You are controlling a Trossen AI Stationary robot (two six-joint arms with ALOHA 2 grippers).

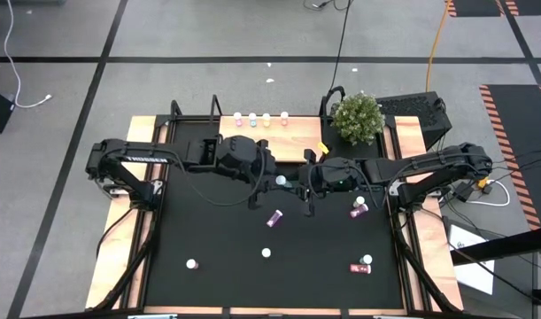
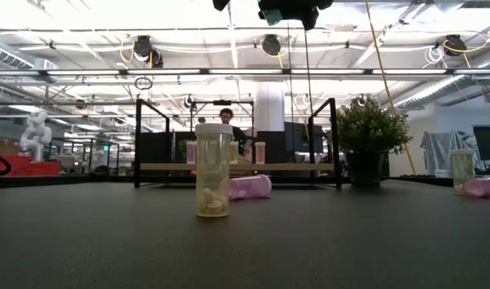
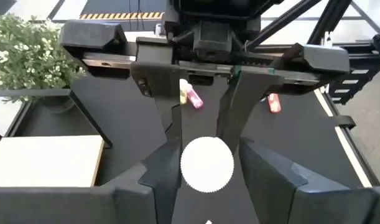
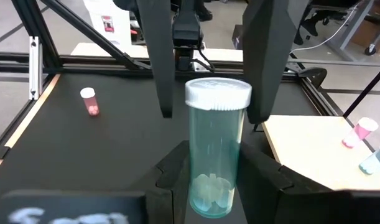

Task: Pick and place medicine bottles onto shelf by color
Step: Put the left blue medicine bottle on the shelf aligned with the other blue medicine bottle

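Observation:
A teal-green medicine bottle with a white cap [image 1: 281,181] is high above the table's middle, between both grippers. My right gripper [image 4: 213,186] is shut on it. My left gripper [image 3: 208,183] is open, and its fingers [image 4: 157,68] stand on either side of the cap [image 3: 206,163] with small gaps. The shelf [image 1: 292,146], a light-wood board with black brackets, lies at the table's far edge. Several bottles [image 1: 261,118] stand along its far side. More bottles lie or stand on the black tabletop: a magenta one [image 1: 274,217], a pink one [image 1: 358,208] and a yellow one [image 2: 213,172]. My right gripper pinches the teal-green bottle's lower body [image 4: 213,168] between its two fingers, coming roughly level from the table's right. The bottle is lifted clear and lies roughly level, cap toward my left gripper, with pills showing in its bottom.
A potted plant [image 1: 357,117] stands at the shelf's right end. Loose bottles sit near the right edge [image 1: 361,264] and toward the near side [image 1: 266,253], [image 1: 192,264]. In the low view a person [image 2: 226,119] shows in the room beyond the shelf.

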